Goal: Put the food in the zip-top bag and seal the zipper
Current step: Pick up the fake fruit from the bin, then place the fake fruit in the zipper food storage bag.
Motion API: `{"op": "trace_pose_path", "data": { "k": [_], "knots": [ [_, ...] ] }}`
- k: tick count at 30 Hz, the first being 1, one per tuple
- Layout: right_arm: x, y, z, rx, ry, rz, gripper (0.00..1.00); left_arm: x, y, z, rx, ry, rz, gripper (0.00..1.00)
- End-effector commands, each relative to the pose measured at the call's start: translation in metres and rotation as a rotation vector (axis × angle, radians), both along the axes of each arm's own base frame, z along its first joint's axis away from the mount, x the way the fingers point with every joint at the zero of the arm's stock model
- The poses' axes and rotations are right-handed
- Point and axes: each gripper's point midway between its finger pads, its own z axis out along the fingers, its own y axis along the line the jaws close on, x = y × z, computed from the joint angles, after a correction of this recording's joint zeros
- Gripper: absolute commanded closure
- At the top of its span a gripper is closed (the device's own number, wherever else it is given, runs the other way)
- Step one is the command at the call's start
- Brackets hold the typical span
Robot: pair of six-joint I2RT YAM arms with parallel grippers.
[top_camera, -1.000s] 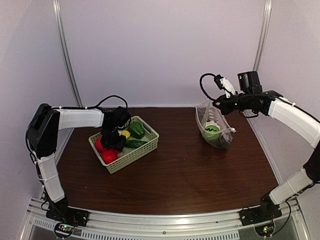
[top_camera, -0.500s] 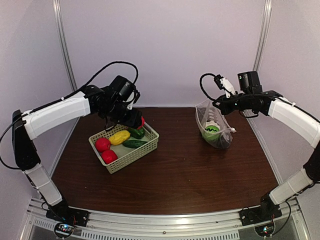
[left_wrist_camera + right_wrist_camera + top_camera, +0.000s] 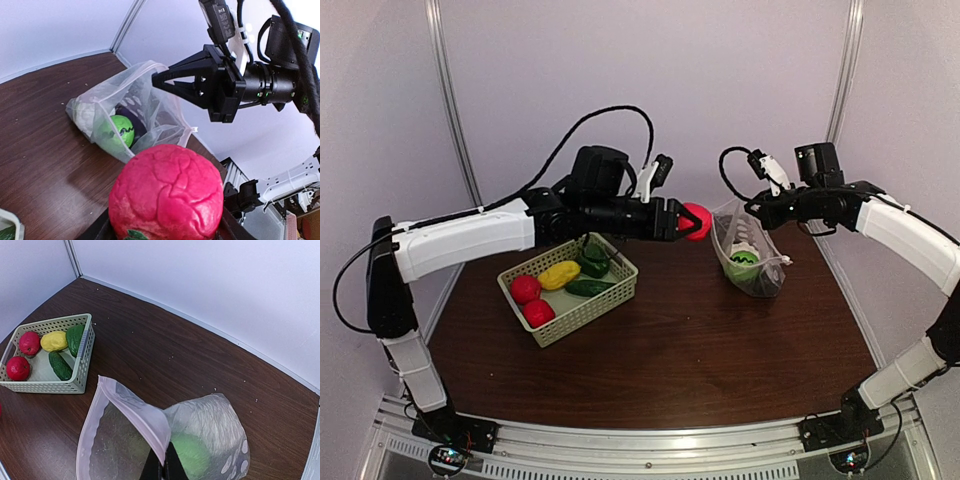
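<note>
My left gripper [image 3: 692,221] is shut on a red round fruit [image 3: 698,220], held in the air just left of the zip-top bag [image 3: 752,255]. In the left wrist view the fruit [image 3: 167,197] fills the foreground with the bag's open mouth [image 3: 145,107] beyond it. My right gripper [image 3: 756,208] is shut on the bag's upper mouth edge and holds it up and open. Its zipper [image 3: 131,406] runs along that edge. A green ball [image 3: 116,132], white cauliflower [image 3: 86,114] and a dark piece lie inside the bag.
The pale green lattice basket [image 3: 582,318] sits at the left of the table. It holds two red fruits [image 3: 525,288], a yellow piece [image 3: 558,274] and green pieces [image 3: 592,262]. Bare dark wood lies between basket and bag. Walls close off the back and sides.
The left arm rose out of the basket with a red fruit and swung right, up to the bag. The right arm and bag have stayed still.
</note>
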Motion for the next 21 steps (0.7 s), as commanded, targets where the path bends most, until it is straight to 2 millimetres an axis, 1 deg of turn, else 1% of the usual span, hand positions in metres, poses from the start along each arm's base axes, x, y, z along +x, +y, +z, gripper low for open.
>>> {"op": "trace_pose_path", "data": {
  "k": [1, 5, 7, 8, 9, 12, 15, 18, 21],
  "knots": [
    [0.001, 0.007, 0.009, 0.042, 0.002, 0.008, 1.00, 0.004, -0.037, 0.016, -0.156, 0.043, -0.065, 0.87],
    [0.001, 0.011, 0.014, 0.070, 0.012, 0.014, 1.00, 0.010, -0.060, 0.010, -0.189, 0.081, -0.085, 0.88],
    [0.001, 0.012, 0.015, 0.077, 0.015, 0.014, 1.00, 0.016, -0.070, 0.014, -0.205, 0.074, -0.079, 0.89],
    [0.001, 0.012, 0.016, 0.082, 0.016, 0.014, 1.00, 0.020, -0.074, 0.011, -0.204, 0.077, -0.072, 0.89],
    [0.001, 0.013, 0.017, 0.086, 0.013, 0.014, 1.00, 0.025, -0.080, 0.001, -0.196, 0.089, -0.063, 0.89],
    [0.001, 0.013, 0.020, 0.104, 0.012, 0.011, 1.00, 0.038, -0.097, -0.013, -0.218, 0.121, -0.055, 0.90],
    [0.001, 0.013, 0.023, 0.111, 0.010, 0.006, 1.00, 0.049, -0.110, -0.043, -0.164, 0.192, -0.021, 0.91],
    [0.001, 0.011, 0.026, 0.109, 0.000, -0.002, 1.00, 0.058, -0.112, -0.064, -0.134, 0.235, 0.026, 0.90],
    [0.000, 0.010, 0.030, 0.113, -0.011, -0.006, 1.00, 0.068, -0.108, -0.083, -0.080, 0.264, 0.103, 0.90]
  ]
}}
